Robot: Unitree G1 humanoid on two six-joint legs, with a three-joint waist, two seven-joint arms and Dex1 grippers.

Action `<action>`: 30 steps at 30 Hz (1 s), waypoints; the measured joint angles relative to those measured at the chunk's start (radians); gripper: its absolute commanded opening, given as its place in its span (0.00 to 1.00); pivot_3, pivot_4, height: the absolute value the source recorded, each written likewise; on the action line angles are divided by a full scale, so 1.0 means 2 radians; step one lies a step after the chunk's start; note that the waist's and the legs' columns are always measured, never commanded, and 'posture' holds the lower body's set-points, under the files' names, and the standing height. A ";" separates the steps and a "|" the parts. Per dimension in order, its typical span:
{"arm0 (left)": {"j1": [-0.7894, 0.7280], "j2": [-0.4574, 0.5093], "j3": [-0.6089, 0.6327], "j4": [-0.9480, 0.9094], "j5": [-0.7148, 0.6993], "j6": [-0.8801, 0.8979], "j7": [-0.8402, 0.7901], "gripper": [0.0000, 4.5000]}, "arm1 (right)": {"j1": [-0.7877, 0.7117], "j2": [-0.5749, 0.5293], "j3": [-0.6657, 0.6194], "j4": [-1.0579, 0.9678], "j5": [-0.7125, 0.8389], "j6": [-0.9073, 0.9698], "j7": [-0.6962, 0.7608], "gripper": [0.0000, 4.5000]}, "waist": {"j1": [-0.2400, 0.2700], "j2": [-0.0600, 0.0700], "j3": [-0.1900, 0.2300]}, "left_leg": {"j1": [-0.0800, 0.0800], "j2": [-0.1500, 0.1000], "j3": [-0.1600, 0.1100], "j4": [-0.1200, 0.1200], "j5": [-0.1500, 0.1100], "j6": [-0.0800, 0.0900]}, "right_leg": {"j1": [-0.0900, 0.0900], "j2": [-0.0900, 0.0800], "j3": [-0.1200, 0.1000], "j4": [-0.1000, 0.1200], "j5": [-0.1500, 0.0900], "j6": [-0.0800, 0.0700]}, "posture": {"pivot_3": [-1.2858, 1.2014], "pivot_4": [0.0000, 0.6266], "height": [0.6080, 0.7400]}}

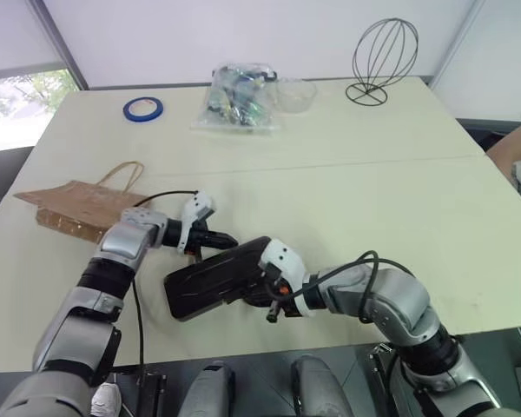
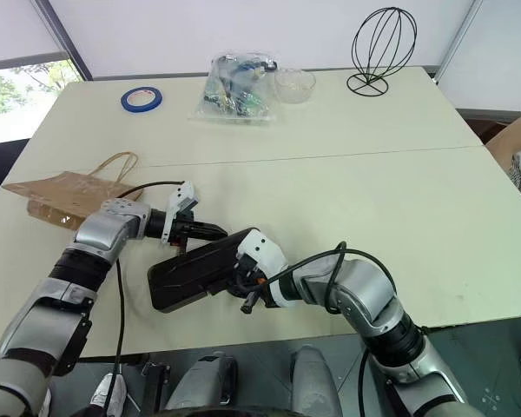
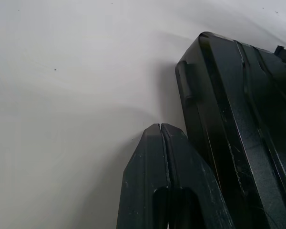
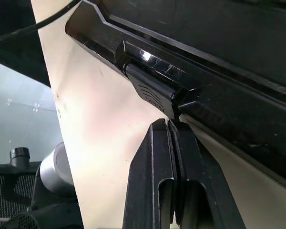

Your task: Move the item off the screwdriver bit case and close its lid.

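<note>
Am pressing right end effector (image 4: 169, 125), fingers together, at front latch (image 4: 152, 93) of screwdriver bit case (image 1: 213, 278); left end effector (image 3: 161, 128), fingers together, bracing far edge. Paper bag (image 1: 78, 204) lying beyond left arm on worktop (image 1: 373, 191).

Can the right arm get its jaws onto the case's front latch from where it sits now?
Probably yes. The right gripper, jaws shut, sits right below the front latch of the screwdriver bit case, with only bare table around. The paper bag lies well aside.
</note>
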 measured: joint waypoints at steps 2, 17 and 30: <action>-0.006 0.000 0.001 0.006 0.000 -0.001 -0.001 0.00 | 0.003 0.009 -0.004 -0.001 0.001 0.005 -0.010 0.01 | 0.000 0.000 0.000 | 0.000 0.000 0.000 0.000 0.000 0.000 | 0.000 0.000 0.000 0.000 0.000 0.000 | 0.52 0.24 1.00; -0.035 -0.018 0.004 0.051 0.013 -0.015 -0.026 0.00 | 0.017 0.049 -0.044 -0.010 0.016 0.039 -0.055 0.01 | -0.001 0.000 0.000 | 0.000 0.000 0.000 0.000 0.000 0.000 | 0.000 0.000 0.000 0.000 0.000 0.000 | 0.52 0.24 1.00; -0.018 0.034 -0.001 0.003 0.014 0.008 -0.078 0.00 | 0.022 0.069 -0.055 -0.014 0.025 0.057 -0.069 0.01 | -0.001 0.000 0.000 | 0.000 0.000 0.000 0.000 0.000 0.000 | 0.000 0.000 0.000 0.000 0.000 0.000 | 0.52 0.24 1.00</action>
